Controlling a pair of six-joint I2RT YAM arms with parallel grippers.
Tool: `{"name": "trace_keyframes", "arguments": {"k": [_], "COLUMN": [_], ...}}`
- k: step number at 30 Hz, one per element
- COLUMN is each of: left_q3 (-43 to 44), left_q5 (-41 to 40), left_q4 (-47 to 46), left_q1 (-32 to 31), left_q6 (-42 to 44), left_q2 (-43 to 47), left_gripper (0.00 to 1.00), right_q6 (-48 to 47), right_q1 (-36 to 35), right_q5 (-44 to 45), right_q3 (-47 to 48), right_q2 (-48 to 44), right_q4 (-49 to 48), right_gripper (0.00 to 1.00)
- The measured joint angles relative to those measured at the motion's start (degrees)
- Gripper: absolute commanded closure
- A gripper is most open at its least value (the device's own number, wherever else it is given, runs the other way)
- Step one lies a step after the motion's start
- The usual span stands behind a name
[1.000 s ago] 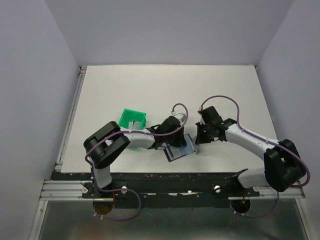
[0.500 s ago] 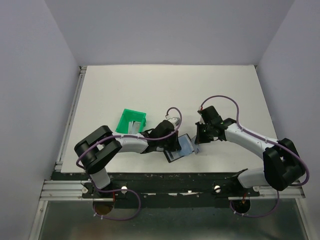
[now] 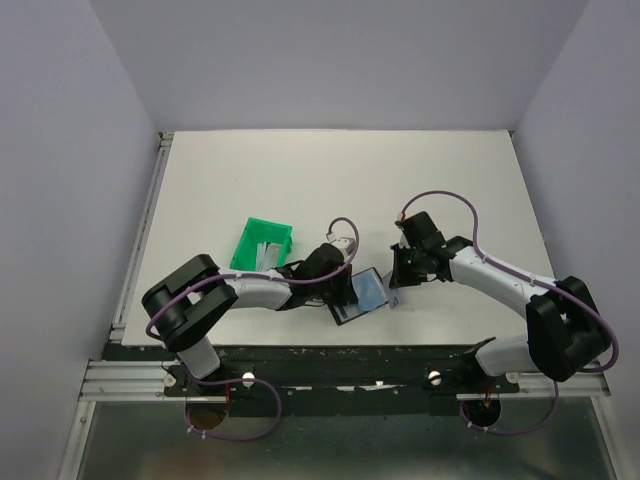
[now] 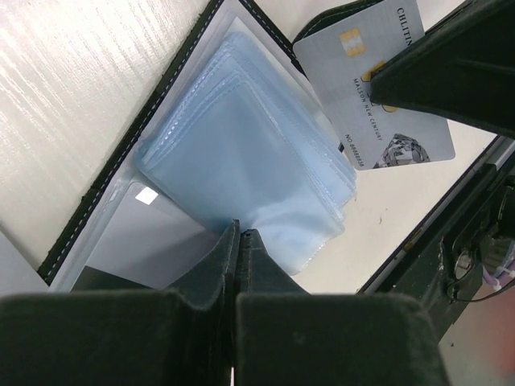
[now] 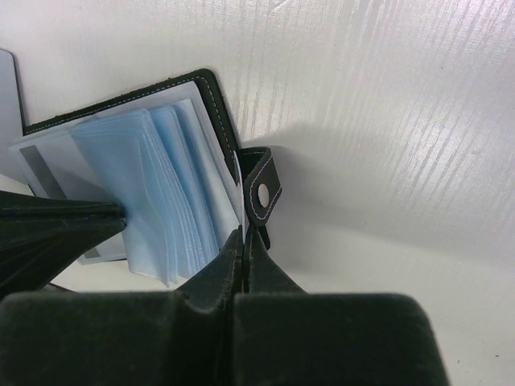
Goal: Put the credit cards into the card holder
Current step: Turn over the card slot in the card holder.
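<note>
The card holder [image 3: 360, 296] lies open on the counter [image 3: 300, 180]. Its long side slants from the left fingers [image 4: 211, 277] across to the right fingers [image 5: 265, 277]. The left fingers are pressed together, pinching the tip of its blue sleeves [image 4: 241, 153]. The right fingers are pressed together too, nipping a grey credit card right beside the stud flap [image 5: 261, 193]. The card [image 4: 342, 88] is upright, partly behind a right finger.

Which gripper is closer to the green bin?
Left. The left gripper, shut on the open card holder, is a little right of the green bin. The right gripper grips the grey card at the holder's far side, farther from the bin.
</note>
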State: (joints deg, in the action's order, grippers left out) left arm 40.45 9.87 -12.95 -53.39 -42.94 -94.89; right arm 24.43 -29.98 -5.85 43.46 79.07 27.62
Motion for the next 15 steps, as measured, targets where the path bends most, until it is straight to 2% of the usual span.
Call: {"name": "trace_keyframes", "arguments": {"k": [15], "left_q3": [-0.1], "left_q5": [-0.1], "left_q4": [0.2], "left_q1": [0.0], "left_q6": [-0.2], "left_q2": [0.1], "left_gripper": [1.0], "right_q6": [0.0], "right_q1": [0.0], "right_q5": [0.0], "right_q3": [0.0], "right_q2": [-1.7], "right_q4": [0.5], "right_gripper": [0.99]}}
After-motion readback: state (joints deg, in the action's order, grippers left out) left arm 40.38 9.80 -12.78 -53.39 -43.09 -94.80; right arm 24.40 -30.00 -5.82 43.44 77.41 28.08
